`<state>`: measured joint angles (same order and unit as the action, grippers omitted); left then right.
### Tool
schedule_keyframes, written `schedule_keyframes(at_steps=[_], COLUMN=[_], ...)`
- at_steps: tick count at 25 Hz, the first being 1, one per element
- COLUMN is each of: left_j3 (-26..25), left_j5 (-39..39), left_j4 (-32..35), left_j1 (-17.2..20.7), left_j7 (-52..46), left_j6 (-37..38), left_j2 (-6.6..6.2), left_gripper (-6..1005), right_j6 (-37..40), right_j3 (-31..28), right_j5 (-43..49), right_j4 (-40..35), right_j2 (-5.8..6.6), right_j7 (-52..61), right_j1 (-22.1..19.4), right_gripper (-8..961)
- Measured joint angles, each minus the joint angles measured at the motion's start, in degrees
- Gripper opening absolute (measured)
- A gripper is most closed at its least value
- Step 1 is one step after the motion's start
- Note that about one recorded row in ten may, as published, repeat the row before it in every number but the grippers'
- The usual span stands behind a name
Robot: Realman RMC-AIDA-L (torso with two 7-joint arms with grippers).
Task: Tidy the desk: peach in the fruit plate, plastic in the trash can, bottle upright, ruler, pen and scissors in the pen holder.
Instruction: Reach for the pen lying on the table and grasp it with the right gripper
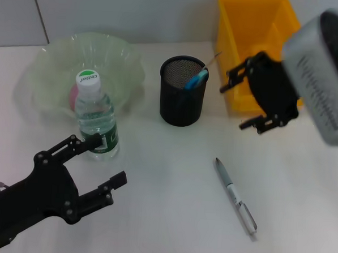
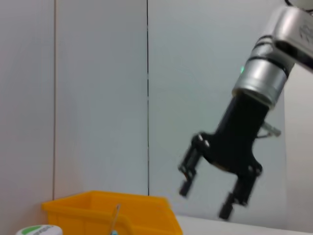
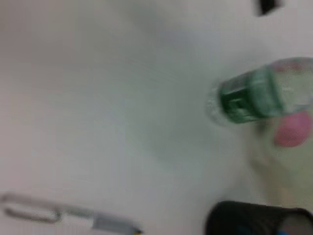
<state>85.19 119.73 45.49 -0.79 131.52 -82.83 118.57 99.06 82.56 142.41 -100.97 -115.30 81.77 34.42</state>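
A water bottle [image 1: 96,121] with a white cap stands upright in front of the pale green fruit plate [image 1: 121,56], which holds a pink peach [image 1: 73,96]. The black mesh pen holder [image 1: 183,91] holds a blue-handled item [image 1: 196,80] and a thin stick. A silver pen [image 1: 236,196] lies on the table at the right front. My left gripper [image 1: 106,162] is open, just in front of the bottle's base. My right gripper [image 1: 233,107] is open and empty in the air between the pen holder and the yellow trash can [image 1: 242,28]. The bottle is plastic.
The right wrist view shows the bottle [image 3: 264,95], peach [image 3: 292,131], pen [image 3: 73,215] and pen holder [image 3: 259,220] from above. The left wrist view shows the right gripper [image 2: 205,198] above the yellow trash can [image 2: 112,210]. White table lies around the pen.
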Motion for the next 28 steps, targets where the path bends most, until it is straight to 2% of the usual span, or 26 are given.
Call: schedule_keyframes(at_steps=[1,3,4,5,10,17,18,19,21,23,24,26,28], left_j3=[0.0,0.0,0.0,-0.1,-0.1,-0.1,-0.1,-0.1,-0.1,0.2,0.2,0.3,0.4], left_j5=[0.2,0.2,0.2,0.8,1.1,1.1,1.2,1.2,1.7,2.5,2.5,2.7,3.2], left_j4=[0.0,0.0,0.0,-0.2,-0.8,-1.8,-1.8,-1.8,-2.2,-3.0,-3.0,-3.1,-3.9], left_j1=[0.1,0.1,0.1,0.2,0.2,-0.3,-0.3,-0.3,-0.2,-0.3,-0.3,-0.3,-0.2], left_j7=[0.0,0.0,0.0,0.0,0.0,0.1,0.1,0.1,0.1,0.1,0.1,0.1,0.1], left_j6=[-0.1,-0.1,-0.1,-0.1,-0.1,-0.3,-0.3,-0.3,-0.3,-0.3,-0.3,-0.3,-0.3], left_j2=[0.0,0.0,0.0,0.0,0.0,0.03,0.1,0.1,0.17,0.17,0.17,0.18,0.17], left_gripper=[785,785,785,785,785,785,785,785,785,785,785,785,784], right_j6=[0.0,0.7,0.7,1.4,4.2,7.1,7.3,7.3,7.4,7.3,7.3,6.8,6.3], right_j3=[0.0,5.1,5.1,7.5,8.7,8.6,8.3,8.3,7.8,7.0,7.0,6.6,6.6], right_j5=[0.0,0.2,0.2,0.0,-0.8,-0.4,0.5,0.5,1.7,3.5,3.5,3.6,3.1], right_j4=[0.0,1.6,1.6,2.0,2.0,1.7,1.6,1.6,1.8,2.6,2.6,2.5,2.2], right_j2=[0.0,1.34,1.34,2.13,2.61,1.02,0.04,0.04,-1.07,-2.82,-2.82,-3.67,-3.79], right_j7=[0.0,0.0,0.0,0.2,-0.1,-6.5,-9.4,-9.4,-12.3,-17.2,-17.2,-21.4,-23.8], right_j1=[0.0,0.9,0.9,1.6,2.5,3.1,3.0,3.0,2.5,1.1,1.1,-0.9,-2.2], right_gripper=[668,667,667,667,667,667,667,668,668,668,668,668,668])
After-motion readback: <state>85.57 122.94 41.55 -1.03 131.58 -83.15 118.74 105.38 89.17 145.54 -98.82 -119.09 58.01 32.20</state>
